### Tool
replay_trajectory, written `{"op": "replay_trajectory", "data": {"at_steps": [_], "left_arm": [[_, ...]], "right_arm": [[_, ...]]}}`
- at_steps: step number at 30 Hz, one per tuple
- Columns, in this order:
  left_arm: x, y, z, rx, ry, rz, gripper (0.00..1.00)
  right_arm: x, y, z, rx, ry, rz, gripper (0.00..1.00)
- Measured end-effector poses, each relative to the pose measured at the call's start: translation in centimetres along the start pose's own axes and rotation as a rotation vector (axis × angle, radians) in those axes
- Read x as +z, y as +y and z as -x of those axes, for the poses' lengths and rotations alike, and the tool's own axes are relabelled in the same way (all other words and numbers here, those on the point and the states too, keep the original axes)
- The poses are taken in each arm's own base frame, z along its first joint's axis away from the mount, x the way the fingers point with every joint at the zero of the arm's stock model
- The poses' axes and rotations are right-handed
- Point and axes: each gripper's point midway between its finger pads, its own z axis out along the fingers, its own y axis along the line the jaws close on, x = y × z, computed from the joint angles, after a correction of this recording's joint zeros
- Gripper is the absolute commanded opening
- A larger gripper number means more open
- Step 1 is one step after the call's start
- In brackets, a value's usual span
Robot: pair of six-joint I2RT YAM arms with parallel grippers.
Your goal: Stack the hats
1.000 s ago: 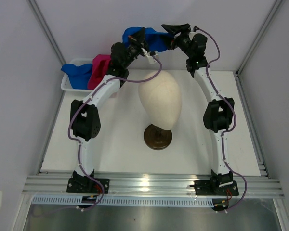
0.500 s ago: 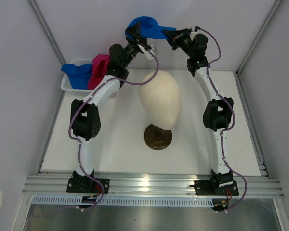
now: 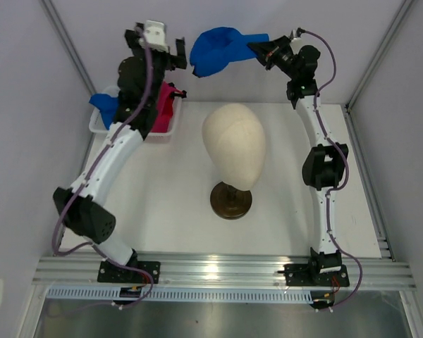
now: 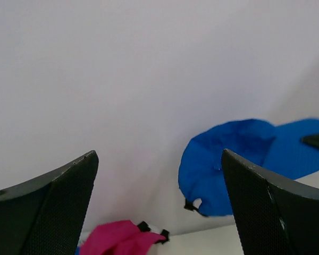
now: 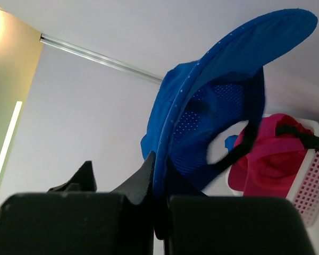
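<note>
We see the right arm reaching high and far back, its hand [image 3: 256, 46] pinched shut on the brim of a royal blue cloth cap [image 3: 215, 51]. The cap hangs in the air above the counter's [image 3: 162, 211] far edge, its perforated inside and back strap showing. The left arm stretches tall beside it, its hand [image 3: 179, 70] spread wide, empty, just beside the crown. Below, a white mesh plastic basket [image 3: 99, 128] holds a soft magenta cap [image 3: 162, 105] and a second blue cap [image 3: 107, 105]. A smooth cream egg-shaped mannequin head [image 3: 234, 144] stands mid-counter.
</note>
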Motion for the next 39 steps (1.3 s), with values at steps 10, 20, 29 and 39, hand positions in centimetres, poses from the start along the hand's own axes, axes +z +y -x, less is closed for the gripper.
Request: {"op": "replay_trajectory", "data": {"at_steps": [10, 20, 29, 39], "left_arm": [[-10.4, 8.9, 3.8, -0.532, 0.057, 0.263, 0.99], [-14.5, 8.8, -4.3, -0.604, 0.258, 0.306, 0.99], [-18.6, 9.4, -1.2, -0.604, 0.181, 0.293, 0.99], [-21.3, 10.0, 1.4, -0.575, 0.099, 0.294, 1.0]], "right_arm": [[-0.2, 9.7, -4.3, -0.006, 0.036, 0.083, 0.0], [-3.6, 27.1, -17.2, -0.046, -0.015, 0.21, 0.0], [-7.9, 29.3, -21.5, -0.169, -0.219, 0.087, 0.0], [-12.0, 22.5, -24.5, -0.297, -0.274, -0.165, 0.0]]}}
